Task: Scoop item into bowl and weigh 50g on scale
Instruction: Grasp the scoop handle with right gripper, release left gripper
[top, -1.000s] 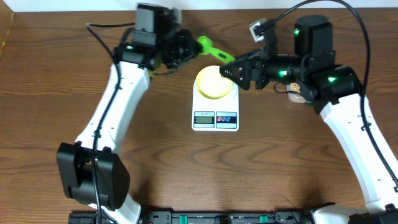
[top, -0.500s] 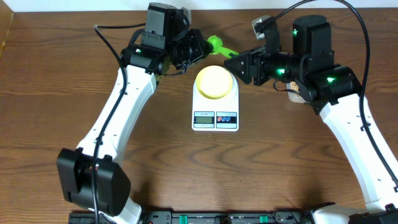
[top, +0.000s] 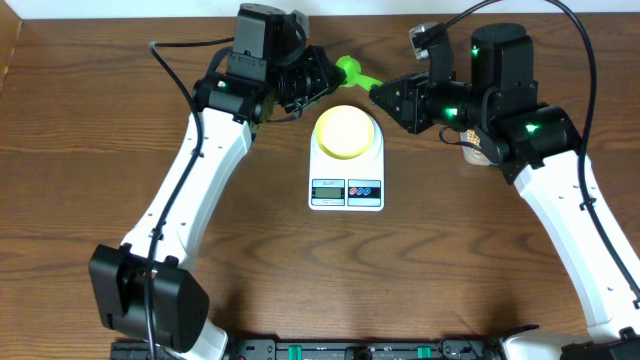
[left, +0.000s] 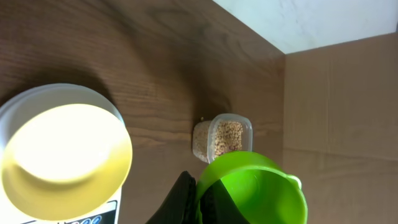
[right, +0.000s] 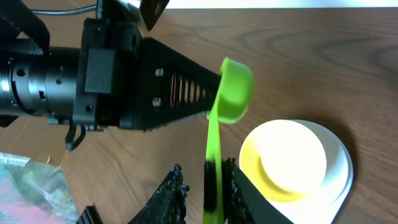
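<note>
The pale yellow bowl (top: 346, 131) sits on the white scale (top: 346, 188); it also shows in the left wrist view as the bowl (left: 62, 155) and in the right wrist view as the bowl (right: 289, 162). A green scoop (top: 349, 69) hangs behind the scale. My left gripper (top: 320, 80) is shut on the scoop's cup rim (left: 205, 180). My right gripper (top: 384, 94) straddles the scoop's handle (right: 213, 146), open: the handle rests against one finger, with a gap to the other. The item, tan beans (left: 227, 134), fills a clear tub (left: 202, 142) to the right.
In the overhead view the tub (top: 474, 148) lies mostly under my right arm. A crinkled plastic bag (right: 28, 186) lies far to its left. A cardboard wall (left: 342, 112) stands along the table's right side.
My left gripper carried the scoop rightward, behind the scale. My right gripper moved from the bowl's edge to the scoop's handle, and its jaws have narrowed around it.
</note>
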